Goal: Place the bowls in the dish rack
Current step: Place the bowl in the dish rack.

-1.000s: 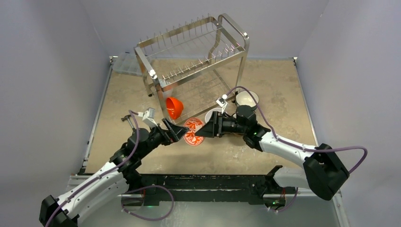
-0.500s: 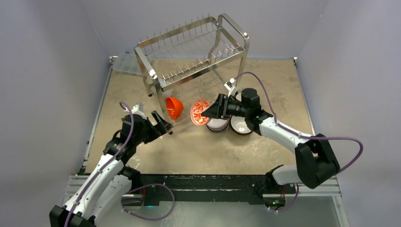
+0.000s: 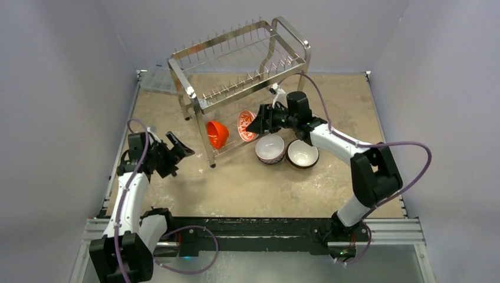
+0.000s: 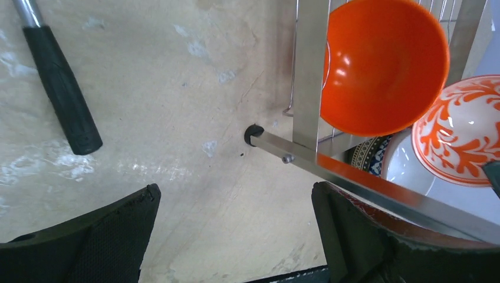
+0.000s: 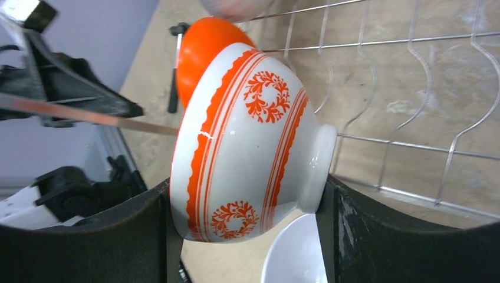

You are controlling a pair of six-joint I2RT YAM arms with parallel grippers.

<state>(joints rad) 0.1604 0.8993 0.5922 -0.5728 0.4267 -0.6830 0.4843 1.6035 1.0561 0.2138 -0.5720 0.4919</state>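
Right gripper [image 3: 257, 122], mid-frame, clamps the floral bowl [image 5: 247, 135] at the lower tier of the dish rack [image 3: 236, 65]; next it should seat beside the orange bowl [image 3: 217, 134], then release; left gripper [image 3: 177, 147] gapes empty

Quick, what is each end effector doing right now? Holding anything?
Left end effector: open, holding nothing.
Right end effector: closed on the red floral bowl.

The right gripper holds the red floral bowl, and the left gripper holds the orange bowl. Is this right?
No. The left gripper is open and holds nothing; the orange bowl sits in the dish rack, as the left wrist view shows. The rest stands.
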